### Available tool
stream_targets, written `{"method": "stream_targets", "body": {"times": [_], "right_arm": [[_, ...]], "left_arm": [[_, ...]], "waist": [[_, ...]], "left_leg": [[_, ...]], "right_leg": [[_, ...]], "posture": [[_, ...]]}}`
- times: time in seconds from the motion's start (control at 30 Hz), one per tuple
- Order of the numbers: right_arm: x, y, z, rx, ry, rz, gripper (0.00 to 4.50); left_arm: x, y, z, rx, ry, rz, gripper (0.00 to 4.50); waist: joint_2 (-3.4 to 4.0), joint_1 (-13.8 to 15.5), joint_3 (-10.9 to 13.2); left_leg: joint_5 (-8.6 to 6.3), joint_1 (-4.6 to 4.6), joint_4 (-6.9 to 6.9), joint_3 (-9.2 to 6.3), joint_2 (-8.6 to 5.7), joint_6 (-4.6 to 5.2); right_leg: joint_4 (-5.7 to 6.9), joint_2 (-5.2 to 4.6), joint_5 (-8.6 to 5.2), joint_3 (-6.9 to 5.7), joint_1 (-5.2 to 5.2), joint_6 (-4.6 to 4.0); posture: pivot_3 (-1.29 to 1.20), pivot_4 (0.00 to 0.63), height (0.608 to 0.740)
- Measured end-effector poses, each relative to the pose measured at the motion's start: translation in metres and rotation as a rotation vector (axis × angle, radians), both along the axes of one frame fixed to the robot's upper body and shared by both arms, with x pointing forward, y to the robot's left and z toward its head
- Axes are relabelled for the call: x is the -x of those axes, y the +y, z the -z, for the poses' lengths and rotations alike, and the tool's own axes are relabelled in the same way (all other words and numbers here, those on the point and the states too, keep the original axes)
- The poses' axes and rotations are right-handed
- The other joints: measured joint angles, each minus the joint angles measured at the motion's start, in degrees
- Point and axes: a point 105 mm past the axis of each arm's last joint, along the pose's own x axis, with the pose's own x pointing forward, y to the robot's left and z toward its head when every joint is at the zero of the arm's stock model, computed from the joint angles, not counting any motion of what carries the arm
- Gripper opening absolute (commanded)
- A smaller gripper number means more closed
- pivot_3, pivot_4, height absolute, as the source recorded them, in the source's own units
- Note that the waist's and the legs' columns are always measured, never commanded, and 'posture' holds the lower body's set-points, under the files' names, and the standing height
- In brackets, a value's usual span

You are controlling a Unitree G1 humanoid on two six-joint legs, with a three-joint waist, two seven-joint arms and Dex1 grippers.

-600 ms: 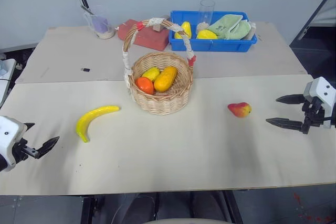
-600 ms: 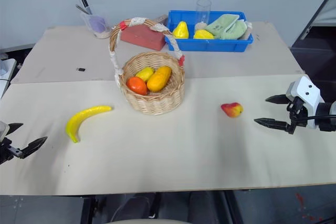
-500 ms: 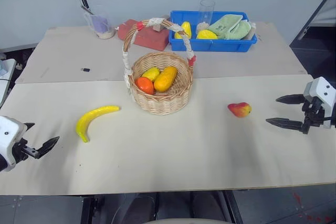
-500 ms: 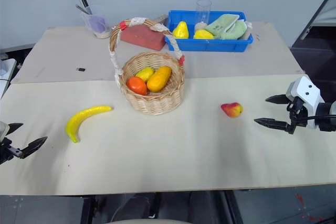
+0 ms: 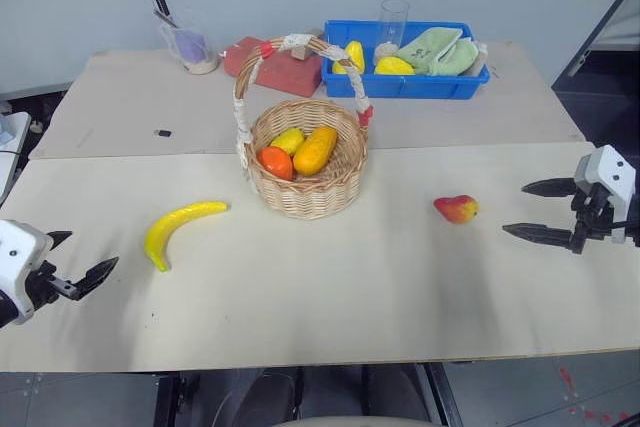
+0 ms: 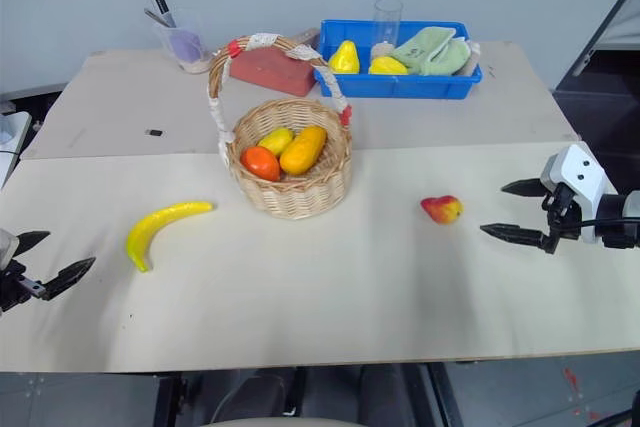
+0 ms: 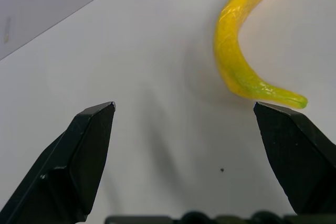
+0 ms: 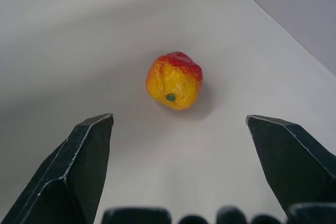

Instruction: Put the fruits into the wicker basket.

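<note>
While both fruits lie loose on the table [image 5: 400, 287], we see each claw spread wide and empty. The banana [image 5: 180, 227] rests on the left half of the table, curved, with one end toward the basket [image 5: 305, 152] and the other toward the near-left. It is apart from the basket, down and to its left. Our left claw [image 5: 78, 259] hovers at the table's left edge, near the banana's lower end but not touching it; in the left wrist view the banana [image 7: 242, 51] lies ahead of the two black fingers [image 7: 79, 156], off toward one of them, its greenish tip close to that finger.

The pear [image 5: 456, 209] sits to the right of the basket, well apart from it, red on top and yellow below. Our right claw [image 5: 538, 211] points at it from the right, near but with bare table between. In the right wrist view the pear [image 8: 174, 80] lies straight ahead, centred between the parted fingers [image 8: 73, 171].

The basket stands upright in the middle, its taped handle arching over it, and holds an orange fruit [image 5: 276, 162], a yellow one [image 5: 288, 139] and a longer yellow-orange one [image 5: 316, 150]. Behind it we see a blue bin [image 5: 405, 82] with yellow fruits and a green cloth [image 5: 435, 51], a clear glass [image 5: 393, 19], a red block [image 5: 280, 67] and a cup [image 5: 190, 45].
</note>
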Motion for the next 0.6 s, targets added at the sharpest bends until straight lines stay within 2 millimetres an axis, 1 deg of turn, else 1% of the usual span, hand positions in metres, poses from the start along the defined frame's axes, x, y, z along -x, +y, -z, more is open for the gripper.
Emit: {"method": "stream_targets", "body": {"times": [0.27,0.43,0.5,0.57,0.6], "right_arm": [[0.0,0.0,0.001,0.003,0.003,0.001,4.47],[-0.002,0.012,-0.001,-0.029,-0.003,-0.031,4.47],[-0.003,0.03,-0.011,-0.085,-0.012,-0.078,4.47],[-0.003,0.06,-0.033,-0.15,-0.049,-0.171,4.47],[-0.001,0.071,-0.042,-0.158,-0.068,-0.21,4.47]], "left_arm": [[-0.001,-0.001,-0.005,0.044,-0.011,0.002,4.5],[-0.006,-0.005,-0.006,0.117,-0.022,-0.026,4.5],[-0.011,-0.008,-0.004,0.158,-0.024,-0.051,4.5],[-0.019,-0.017,0.0,0.221,-0.03,-0.058,4.5],[-0.022,-0.023,0.0,0.241,-0.03,-0.049,4.5]], "waist": [[0.0,0.0,0.0],[0.0,0.0,0.0],[0.02,0.0,0.0],[0.05,-0.1,0.0],[0.05,-0.1,0.0]], "left_leg": [[0.0,0.0,0.0,0.0,0.0,0.0],[0.0,0.0,0.01,0.0,0.0,0.0],[0.0,0.0,0.01,0.0,0.01,0.0],[0.0,-0.01,0.02,-0.01,0.02,0.0],[0.0,-0.02,0.02,-0.01,0.04,-0.01]], "right_leg": [[0.0,0.0,0.0,0.0,0.0,0.0],[0.02,0.01,0.0,0.0,0.0,0.0],[0.03,0.01,0.0,0.01,-0.01,0.0],[0.05,0.04,0.0,0.02,-0.04,0.0],[0.05,0.05,0.0,0.01,-0.04,0.0]], "posture": [[0.0,0.15,0.74],[0.0,0.15,0.74],[0.0,0.15,0.74],[0.0,0.15,0.74],[0.0,0.15,0.74]]}}
